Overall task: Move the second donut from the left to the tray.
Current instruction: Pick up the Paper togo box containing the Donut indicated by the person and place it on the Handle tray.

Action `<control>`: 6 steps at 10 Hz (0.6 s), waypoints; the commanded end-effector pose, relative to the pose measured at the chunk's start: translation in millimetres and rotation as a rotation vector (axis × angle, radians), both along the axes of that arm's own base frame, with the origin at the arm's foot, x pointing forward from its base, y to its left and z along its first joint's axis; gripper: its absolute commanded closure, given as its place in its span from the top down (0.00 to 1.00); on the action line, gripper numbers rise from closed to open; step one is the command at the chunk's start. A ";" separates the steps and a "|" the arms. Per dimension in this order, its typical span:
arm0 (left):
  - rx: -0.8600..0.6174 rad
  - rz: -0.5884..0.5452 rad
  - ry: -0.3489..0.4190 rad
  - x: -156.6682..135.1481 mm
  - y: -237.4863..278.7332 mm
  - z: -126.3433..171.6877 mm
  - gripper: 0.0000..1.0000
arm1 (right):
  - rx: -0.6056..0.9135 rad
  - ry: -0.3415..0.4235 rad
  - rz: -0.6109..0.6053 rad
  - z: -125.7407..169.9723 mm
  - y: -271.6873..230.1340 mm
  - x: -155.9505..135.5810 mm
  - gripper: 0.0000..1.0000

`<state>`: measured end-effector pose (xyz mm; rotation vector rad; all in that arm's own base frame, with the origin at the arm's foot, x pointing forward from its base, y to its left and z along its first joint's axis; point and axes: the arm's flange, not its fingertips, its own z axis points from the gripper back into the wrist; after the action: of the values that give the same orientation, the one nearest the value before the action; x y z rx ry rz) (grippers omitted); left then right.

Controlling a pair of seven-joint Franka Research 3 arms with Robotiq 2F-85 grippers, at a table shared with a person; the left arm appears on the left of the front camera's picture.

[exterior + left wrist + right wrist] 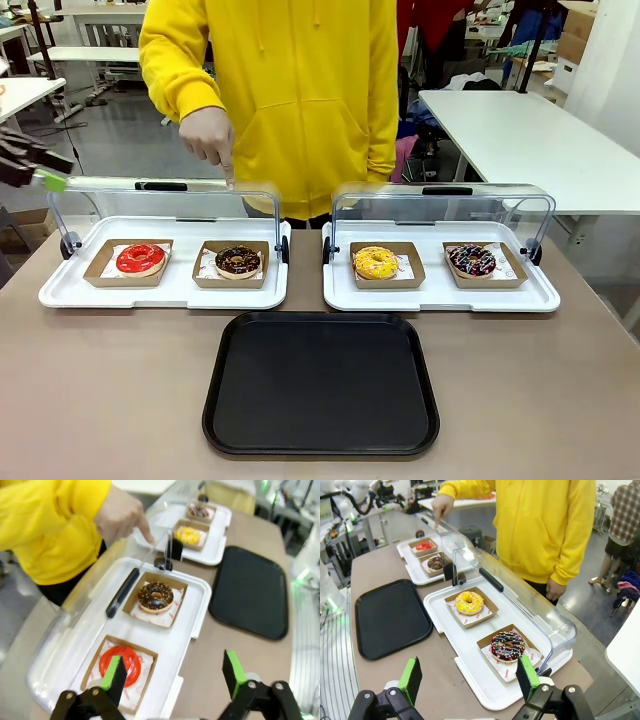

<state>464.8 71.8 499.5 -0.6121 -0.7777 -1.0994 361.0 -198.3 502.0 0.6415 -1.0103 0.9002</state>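
The chocolate-glazed donut with light specks (238,261) (156,596) (436,562) sits in its brown cardboard holder, at the right of the left white tray (165,292). The black tray (320,385) (250,592) (390,617) lies empty on the table in front of both white trays. My left gripper (55,170) (174,666) hovers open at the far left, above and outside the left tray's end near the red donut. Over the table's right end, my right gripper (469,667) is open and holds nothing.
A person in a yellow hoodie points a finger (226,175) down at the left tray's raised clear lid (160,190). A red-glazed donut (140,259) lies left of the chocolate one. The right white tray (440,295) holds a yellow donut (375,262) and a sprinkled dark donut (472,260).
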 end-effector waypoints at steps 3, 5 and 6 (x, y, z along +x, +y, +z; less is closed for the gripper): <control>0.334 -0.154 -0.016 11.4 -107.0 13.0 1.00 | 0.014 -0.018 0.001 2.2 -0.3 1.7 1.00; 0.471 -0.240 -0.026 7.1 -155.3 1.5 1.00 | 0.014 -0.018 0.001 2.2 -0.3 1.7 1.00; 0.528 -0.250 -0.031 5.7 -173.2 -8.2 1.00 | 0.014 -0.018 0.001 2.2 -0.3 1.7 1.00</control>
<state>471.0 -99.6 499.3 -0.3097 -0.4510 -1.4799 360.9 -198.5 502.0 0.6401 -1.0088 0.8995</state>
